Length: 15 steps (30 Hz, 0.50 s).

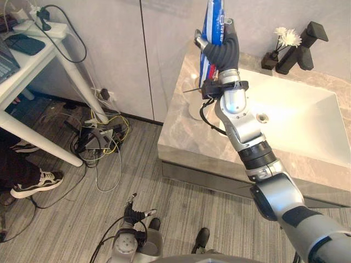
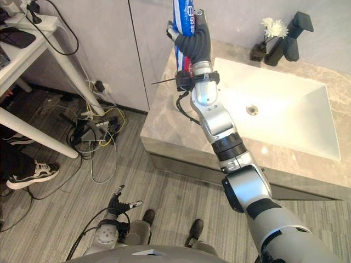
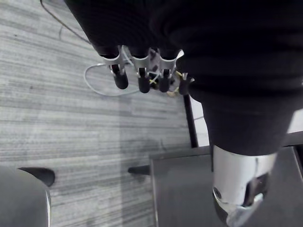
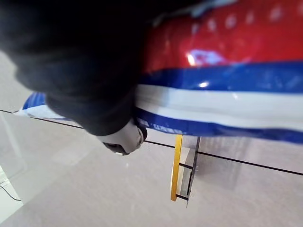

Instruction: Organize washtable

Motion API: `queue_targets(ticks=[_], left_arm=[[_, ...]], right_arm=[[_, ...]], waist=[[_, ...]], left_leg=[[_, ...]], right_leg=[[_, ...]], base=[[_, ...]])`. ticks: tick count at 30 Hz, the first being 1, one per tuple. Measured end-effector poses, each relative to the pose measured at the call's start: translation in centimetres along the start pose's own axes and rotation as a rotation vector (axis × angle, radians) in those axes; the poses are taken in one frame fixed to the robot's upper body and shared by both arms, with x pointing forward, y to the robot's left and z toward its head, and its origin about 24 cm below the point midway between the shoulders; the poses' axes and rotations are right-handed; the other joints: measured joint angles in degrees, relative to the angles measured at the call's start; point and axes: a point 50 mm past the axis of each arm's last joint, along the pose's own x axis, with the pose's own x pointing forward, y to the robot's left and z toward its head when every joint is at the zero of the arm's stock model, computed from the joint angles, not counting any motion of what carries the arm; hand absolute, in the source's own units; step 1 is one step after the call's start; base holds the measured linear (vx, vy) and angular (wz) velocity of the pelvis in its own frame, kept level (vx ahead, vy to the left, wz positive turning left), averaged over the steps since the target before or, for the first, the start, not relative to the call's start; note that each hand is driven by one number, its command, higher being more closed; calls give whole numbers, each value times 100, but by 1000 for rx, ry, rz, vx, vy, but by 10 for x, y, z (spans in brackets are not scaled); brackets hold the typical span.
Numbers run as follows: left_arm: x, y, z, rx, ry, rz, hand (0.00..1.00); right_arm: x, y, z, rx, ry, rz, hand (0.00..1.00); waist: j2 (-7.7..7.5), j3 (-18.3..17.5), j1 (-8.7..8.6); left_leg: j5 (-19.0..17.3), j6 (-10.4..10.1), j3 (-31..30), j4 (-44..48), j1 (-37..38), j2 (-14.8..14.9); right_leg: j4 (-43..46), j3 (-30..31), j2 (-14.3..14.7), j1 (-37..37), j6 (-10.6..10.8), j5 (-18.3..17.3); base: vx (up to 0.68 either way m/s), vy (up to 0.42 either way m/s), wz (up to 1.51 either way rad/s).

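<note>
My right hand [image 1: 222,50] is raised over the left end of the marble washtable [image 1: 184,139], shut on a red, white and blue toothpaste tube [image 1: 215,16] held upright. The right wrist view has the tube [image 4: 227,85] close up, lying across the hand's dark cover. Below the hand a white cup [image 1: 193,107] stands on the counter, partly hidden by the wrist. My left hand [image 1: 131,211] hangs low over the floor, open, its fingers [image 3: 139,78] relaxed and holding nothing.
A white sink basin [image 1: 296,109] fills the counter's right part, with a black faucet [image 1: 299,49] and a small vase of white flowers [image 1: 284,39] behind it. A white desk [image 1: 33,66], tangled cables [image 1: 98,137] and a person's shoe [image 1: 35,183] lie at the left.
</note>
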Motion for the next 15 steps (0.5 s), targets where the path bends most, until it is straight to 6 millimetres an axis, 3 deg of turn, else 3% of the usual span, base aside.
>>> queue_targets(ticks=[5,13,14,15], left_arm=[[0,0,0,0,0,0,0],[0,0,0,0,0,0,0],[0,0,0,0,0,1,0],[0,0,0,0,0,1,0]], right_arm=[[-11,-4,-14,-5,51,-12,100],[-12,-4,-15,-5,54,-9,100],[-12,-4,-15,-5,54,-8,0],[-12,-4,-15,-5,54,-8,0]], waist=[[-2,1,2],[-5,4,-8],[-6,5,-8],[-6,5,-8]], left_leg=[[0,0,11,-1,-12,0],[0,0,57,0,-31,1],[0,0,59,0,-31,1],[-1,1,60,0,-31,1]], right_leg=[[0,13,0,-20,-1,1],[1,46,-1,-59,-13,10],[1,48,-1,-59,-14,11],[1,49,-1,-60,-14,11]], base=[[0,0,0],[1,0,-2],[0,0,0],[0,0,0]])
